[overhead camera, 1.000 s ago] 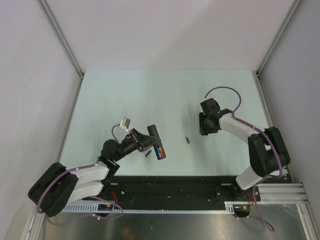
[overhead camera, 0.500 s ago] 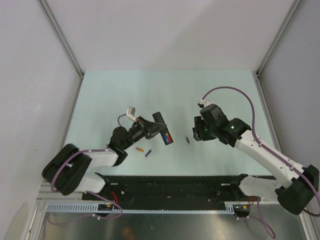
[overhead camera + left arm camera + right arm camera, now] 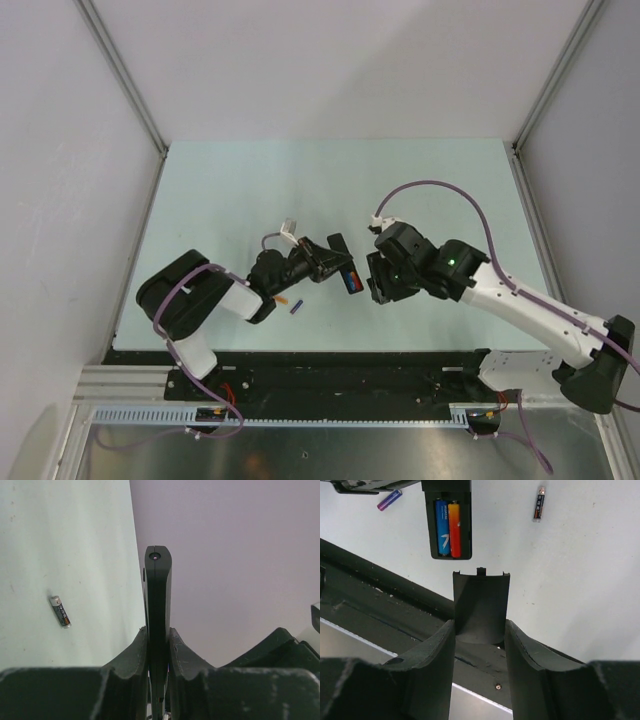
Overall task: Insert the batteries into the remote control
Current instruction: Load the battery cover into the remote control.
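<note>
Since the blue and red batteries (image 3: 448,527) already sit in its open bay, the left tool (image 3: 157,640) clamps the remote (image 3: 158,590) edgewise over the middle of the table (image 3: 250,190) while the right tool (image 3: 480,630) grips the cover (image 3: 481,600), apparently aligned to slide on.

in the left wrist view the remote control (image 3: 158,595) shows edge-on only: its lower end is buried between the fingers of the left gripper (image 3: 158,630), and its open face is turned out of sight. the right wrist view cuts the remote off at the top edge. there the lower part of the black cover (image 3: 481,600) disappears between the fingers of the right gripper (image 3: 480,622). the print on the dark grey battery (image 3: 60,611) is too small to read.
</note>
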Tool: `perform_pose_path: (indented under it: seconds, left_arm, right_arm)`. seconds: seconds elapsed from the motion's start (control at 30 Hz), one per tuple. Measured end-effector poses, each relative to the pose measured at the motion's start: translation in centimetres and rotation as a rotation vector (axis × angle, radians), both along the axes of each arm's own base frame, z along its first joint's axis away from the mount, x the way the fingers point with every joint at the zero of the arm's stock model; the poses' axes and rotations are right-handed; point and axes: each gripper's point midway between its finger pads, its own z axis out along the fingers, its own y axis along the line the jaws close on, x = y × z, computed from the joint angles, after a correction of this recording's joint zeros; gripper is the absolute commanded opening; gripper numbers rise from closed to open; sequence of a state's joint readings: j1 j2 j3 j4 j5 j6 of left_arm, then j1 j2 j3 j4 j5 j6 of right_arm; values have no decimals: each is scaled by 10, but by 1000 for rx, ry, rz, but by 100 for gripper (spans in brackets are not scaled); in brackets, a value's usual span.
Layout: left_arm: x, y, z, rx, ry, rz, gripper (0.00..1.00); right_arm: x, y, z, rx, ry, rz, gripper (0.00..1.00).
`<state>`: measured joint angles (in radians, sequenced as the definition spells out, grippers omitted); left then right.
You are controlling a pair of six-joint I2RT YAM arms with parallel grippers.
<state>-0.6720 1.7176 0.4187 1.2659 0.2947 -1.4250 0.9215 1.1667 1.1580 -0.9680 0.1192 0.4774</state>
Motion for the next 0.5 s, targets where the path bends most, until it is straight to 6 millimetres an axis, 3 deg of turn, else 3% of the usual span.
perform_pose_path:
  seconds: [0.23,0.5]
  left_arm:
    - [-3,-4,2,-7,-10,-12,0]
    - [-4,-5,-7,5,7,-17,0]
  right_arm:
    - [-1,14,-19,-31,69,35,30]
    - [5,34,-20,-8,95,59,29]
